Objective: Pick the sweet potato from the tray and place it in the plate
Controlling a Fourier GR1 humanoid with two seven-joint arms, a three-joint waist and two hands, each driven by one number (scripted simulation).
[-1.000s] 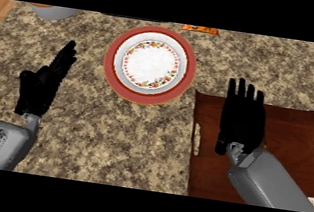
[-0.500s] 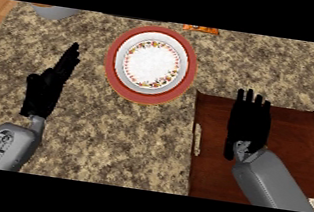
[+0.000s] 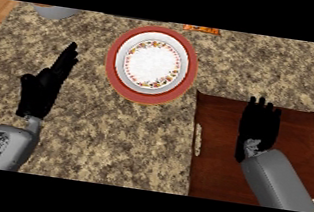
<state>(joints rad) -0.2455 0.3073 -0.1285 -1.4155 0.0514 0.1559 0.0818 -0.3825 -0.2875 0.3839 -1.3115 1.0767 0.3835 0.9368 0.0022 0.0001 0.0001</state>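
Note:
The plate (image 3: 151, 63), white with a flowered band and a red rim, lies on the counter at the upper middle. To its lower right is the dark brown tray (image 3: 217, 152) with slot handles. My right hand (image 3: 259, 123) hovers over the tray's middle, fingers straight and pointing away from me, open. No sweet potato shows anywhere; the hand and forearm cover part of the tray's floor. At the left, well clear of the plate, my left hand (image 3: 43, 87) rests open with its fingers up.
Speckled granite counter (image 3: 111, 137) with wooden edges at far left and right. A grey vessel (image 3: 54, 11) sits at the top left edge. A small orange item (image 3: 200, 29) lies at the top edge beyond the plate.
My right hand has moved rightward and a little toward me, further over the tray. The left hand has barely moved.

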